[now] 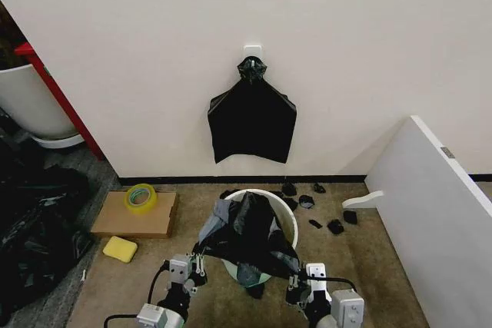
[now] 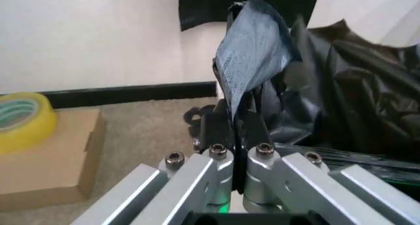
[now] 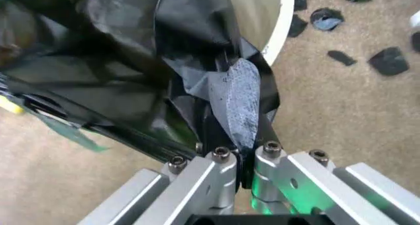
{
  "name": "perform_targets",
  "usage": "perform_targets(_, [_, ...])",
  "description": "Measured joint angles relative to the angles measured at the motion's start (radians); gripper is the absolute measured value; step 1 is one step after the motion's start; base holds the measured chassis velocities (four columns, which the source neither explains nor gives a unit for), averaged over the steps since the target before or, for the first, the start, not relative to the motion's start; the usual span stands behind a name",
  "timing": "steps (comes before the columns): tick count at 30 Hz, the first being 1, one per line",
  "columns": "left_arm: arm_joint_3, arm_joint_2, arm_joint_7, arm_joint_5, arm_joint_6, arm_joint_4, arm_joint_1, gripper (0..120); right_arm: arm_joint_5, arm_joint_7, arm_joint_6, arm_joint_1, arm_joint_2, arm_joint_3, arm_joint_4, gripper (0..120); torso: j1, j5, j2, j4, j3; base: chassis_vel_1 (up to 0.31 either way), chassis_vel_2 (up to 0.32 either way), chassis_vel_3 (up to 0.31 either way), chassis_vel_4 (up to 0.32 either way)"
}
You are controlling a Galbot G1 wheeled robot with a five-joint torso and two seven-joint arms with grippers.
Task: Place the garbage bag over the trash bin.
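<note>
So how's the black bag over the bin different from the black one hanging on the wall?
The garbage bag is crumpled and draped over the trash bin; the wall bag hangs flat from a hook. The garbage bag is pinched by the left gripper and right gripper; nothing holds the wall bag. Both are glossy black plastic.

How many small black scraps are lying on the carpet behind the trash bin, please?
About 6 scraps: one and another by the baseboard, three farther right, one beside the white piece. More may hide behind the trash bin.
</note>
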Motion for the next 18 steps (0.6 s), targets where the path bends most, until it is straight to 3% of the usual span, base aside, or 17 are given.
perform_targets(4, [-0.01, 0.002, -0.02, 0.023, 0.015, -0.003, 0.016, 0, -0.037, 0.001, -0.014, 0.003, 0.001, -0.008, -0.02, 0, 0.0, 0.0, 0.0, 0.0, 0.0, 0.0, 0.0, 0.0, 0.0])
perform_targets(11, [-0.02, 0.001, -0.057, 0.054, 0.036, 0.031, 0.037, 0, -0.264, -0.036, -0.036, -0.007, 0.0, -0.049, -0.117, 0, 0.0, 0.0001, 0.0, 0.0, 0.0, 0.0, 0.0, 0.0, 0.0])
perform_targets(18, [-0.007, -0.016, -0.059, 0.051, 0.038, 0.096, 0.002, 0, -0.32, -0.038, -0.057, -0.005, 0.008, -0.05, -0.187, 0, 0.0, 0.0, 0.0, 0.0, 0.0, 0.0, 0.0, 0.0, 0.0])
